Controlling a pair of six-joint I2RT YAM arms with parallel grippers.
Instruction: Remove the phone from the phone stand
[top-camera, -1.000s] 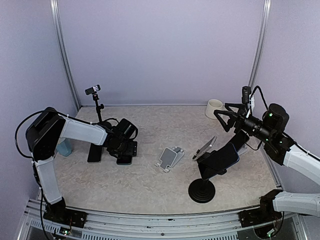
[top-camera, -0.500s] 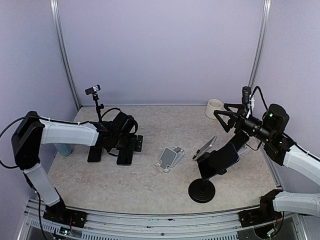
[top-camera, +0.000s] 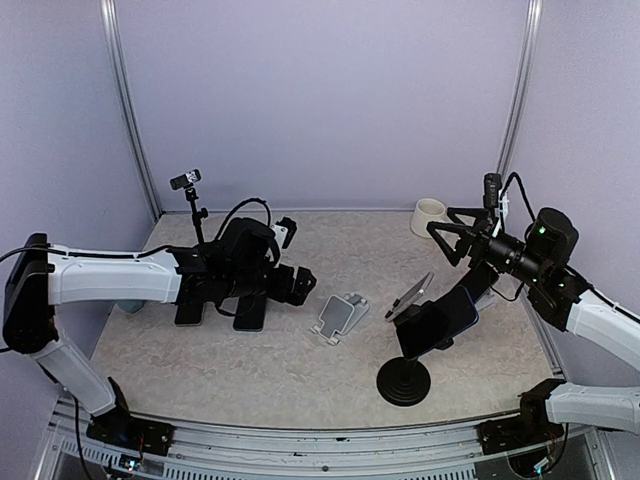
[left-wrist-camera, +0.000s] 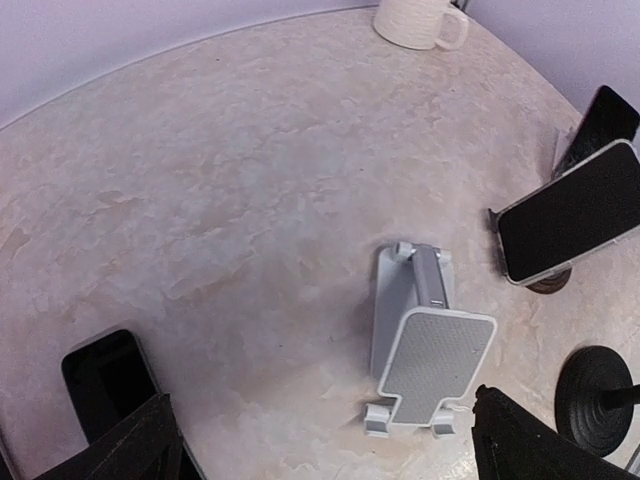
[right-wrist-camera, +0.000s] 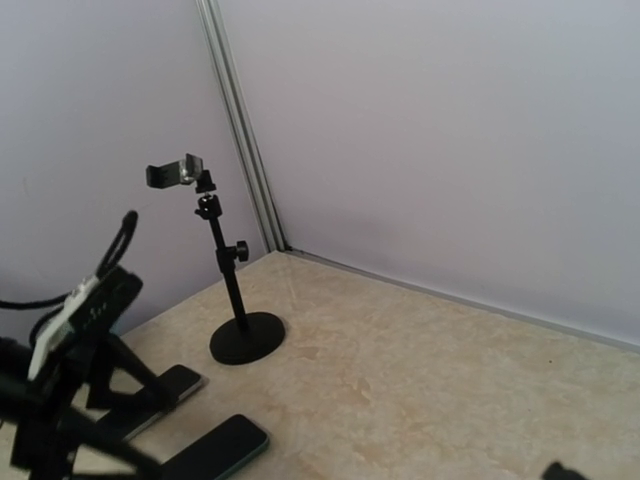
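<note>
Nearest right, a black round-based stand (top-camera: 403, 382) carries the glossy dark phone (top-camera: 445, 315); a second pale-cased phone (top-camera: 412, 295) leans beside it. Two flat phones (top-camera: 250, 312) lie left on the mottled beige table (top-camera: 300, 370). Left gripper (left-wrist-camera: 325, 445) and right gripper (top-camera: 447, 238) both gape, released, empty.

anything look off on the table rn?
Nothing is spilled or damaged. One oddity: a dark phone and a second phone lie flat at the left, while the tall clamp stand beside them and the grey folding stand at centre are empty. A mounted phone sits tilted on the black round-base stand.
</note>
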